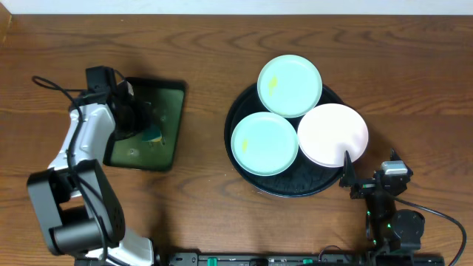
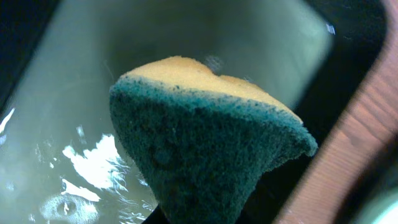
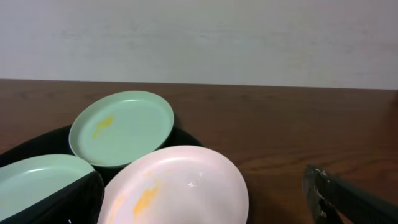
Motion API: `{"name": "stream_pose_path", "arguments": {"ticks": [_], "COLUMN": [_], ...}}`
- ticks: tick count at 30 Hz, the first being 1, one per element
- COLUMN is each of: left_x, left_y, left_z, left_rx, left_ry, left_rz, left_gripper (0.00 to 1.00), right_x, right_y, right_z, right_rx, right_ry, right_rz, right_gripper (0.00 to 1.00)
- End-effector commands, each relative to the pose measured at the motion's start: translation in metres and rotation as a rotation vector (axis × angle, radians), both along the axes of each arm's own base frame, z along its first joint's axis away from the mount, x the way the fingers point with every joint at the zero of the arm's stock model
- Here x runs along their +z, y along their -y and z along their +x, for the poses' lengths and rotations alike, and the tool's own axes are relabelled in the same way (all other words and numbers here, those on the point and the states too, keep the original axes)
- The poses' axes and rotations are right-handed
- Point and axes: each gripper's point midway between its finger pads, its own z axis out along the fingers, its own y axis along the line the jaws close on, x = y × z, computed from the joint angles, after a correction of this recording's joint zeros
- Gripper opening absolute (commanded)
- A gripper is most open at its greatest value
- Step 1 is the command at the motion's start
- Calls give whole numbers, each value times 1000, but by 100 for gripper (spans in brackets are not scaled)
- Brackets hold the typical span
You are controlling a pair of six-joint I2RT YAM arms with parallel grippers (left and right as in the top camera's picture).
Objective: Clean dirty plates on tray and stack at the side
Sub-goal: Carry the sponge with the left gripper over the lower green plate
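fig.: overhead + both wrist views. my left gripper [image 1: 142,122] is hanging over the green tray [image 1: 176,100] at the left of the counter [image 1: 207,66]. it is pressed together and pinching the sponge [image 1: 153,135]. in the left wrist view the sponge is filling the lower middle of the frame: green scouring side toward the cam, yellow foam along the top, squeezed into a wedge, w/ the tray's glossy floor behind it. whether the sponge is touching that floor i cannot tell.

my right gripper [image 1: 369,168] is raised at the counter's right front, fingers spread wide and holding nothing, next to the right-front rim of the black tray [image 1: 235,159]. its left finger is showing over the white plate's edge from overhead; contact i cannot tell.

the black tray is lying right of centre, well apart from the green tray, and is carrying all 3 plates side by side, none stacked.
- far mint plate [image 1: 289,85]: overhanging the back rim, yellow smear on its left half.
- near mint plate [image 1: 264,143]: lying at the tray's left front, faint yellow mark.
- white plate [image 1: 332,134]: overhanging the right rim, closest to my right gripper; the right wrist view is showing a yellow-orange smear on it.
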Motion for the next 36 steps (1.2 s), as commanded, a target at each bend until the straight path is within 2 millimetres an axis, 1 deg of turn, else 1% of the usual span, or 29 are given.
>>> {"name": "stream_pose_path", "arguments": {"ticks": [1, 3, 5, 7, 9, 10, 12, 13, 15, 17, 21, 24, 25, 26, 28, 32, 36], "left_x": [116, 160, 198, 229, 250, 256, 260, 258, 248, 231, 192, 155, 140, 126, 95, 44, 13], "left_y": [4, 6, 11, 17, 25, 30, 43, 53, 72, 100, 164, 214, 229, 240, 257, 276, 293], "left_z": [30, 27, 19, 8, -4, -9, -17, -20, -25, -28, -33, -36, -37, -39, -40, -44, -50], "left_rx": [-70, -76, -84, -61, -30, -8, 43, 65, 73, 31, -94, -218, -253, -276, -310, -277, -243], "left_ry": [311, 415, 518, 597, 644, 649, 630, 599, 530, 456, 307, 209, 173, 143, 88, -16, -90], "left_rz": [-28, -1, 25, 23, -3, -29, -102, -148, -209, -250, -306, -293, -276, -254, -184, -97, -94], "left_gripper": [8, 7, 7, 7, 8, 7, 7, 7, 7, 8, 7, 7, 7, 7, 7, 8, 7], "right_x": [-1, -1, -1, -1, -1, -1, -1, -1, -1, -1, -1, -1, -1, -1, -1, -1, 0], "right_y": [-2, -2, -2, -2, -2, -2, -2, -2, -2, -2, -2, -2, -2, -2, -2, -2, -1], "right_z": [0, 0, 0, 0, 0, 0, 0, 0, 0, 0, 0, 0, 0, 0, 0, 0, 0], "right_rx": [6, 6, 6, 6, 6, 6, 6, 6, 6, 6, 6, 6, 6, 6, 6, 6, 4], "right_ry": [-3, -3, -3, -3, -3, -3, -3, -3, -3, -3, -3, -3, -3, -3, -3, -3, 0], "right_rz": [10, 10, 10, 10, 10, 10, 10, 10, 10, 10, 10, 10, 10, 10, 10, 10, 8], "right_gripper": [99, 99, 99, 99, 99, 99, 99, 99, 99, 99, 99, 99, 99, 99, 99, 99, 99]}}
